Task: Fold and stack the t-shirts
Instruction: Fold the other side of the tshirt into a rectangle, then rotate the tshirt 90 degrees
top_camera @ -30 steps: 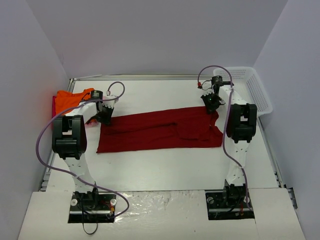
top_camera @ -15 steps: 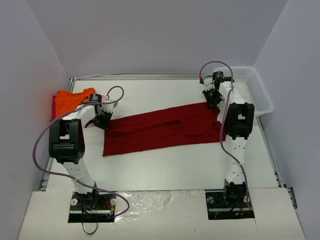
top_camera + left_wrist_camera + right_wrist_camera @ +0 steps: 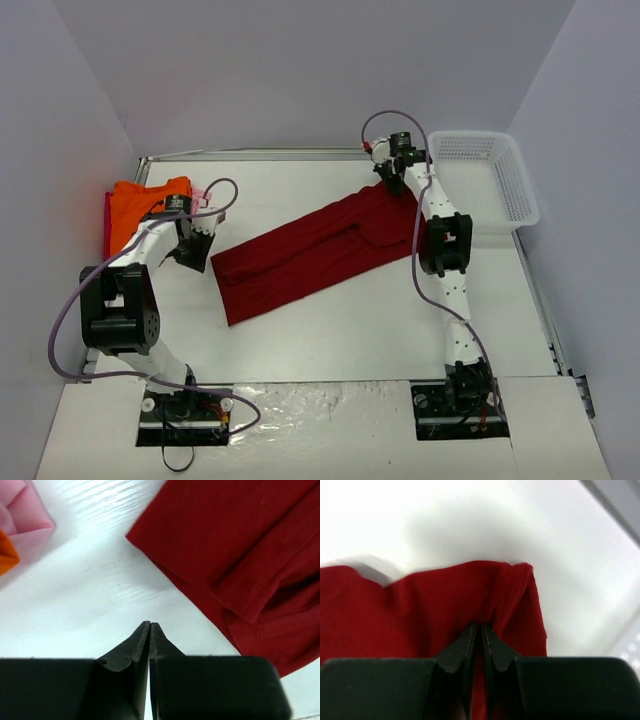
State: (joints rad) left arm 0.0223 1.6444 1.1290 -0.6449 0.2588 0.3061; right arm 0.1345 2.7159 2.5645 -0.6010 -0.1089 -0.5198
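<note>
The dark red t-shirt (image 3: 310,250) lies folded into a long strip, slanting from near left to far right across the table. My right gripper (image 3: 388,176) is shut on its far right end, with red cloth (image 3: 445,605) pinched between the fingers. My left gripper (image 3: 203,257) is shut and empty, over bare table just left of the strip's far left corner. The orange t-shirt (image 3: 145,198) lies on the pale pink t-shirt (image 3: 22,520) at the far left edge.
A white mesh basket (image 3: 480,178) stands at the far right, next to my right gripper. A metal rail (image 3: 250,154) runs along the table's far edge. Grey walls close in on three sides.
My right gripper has pulled the shirt's right end back and to the left, turning the strip onto a slant. My left gripper has let go of the left end and sits beside it.
</note>
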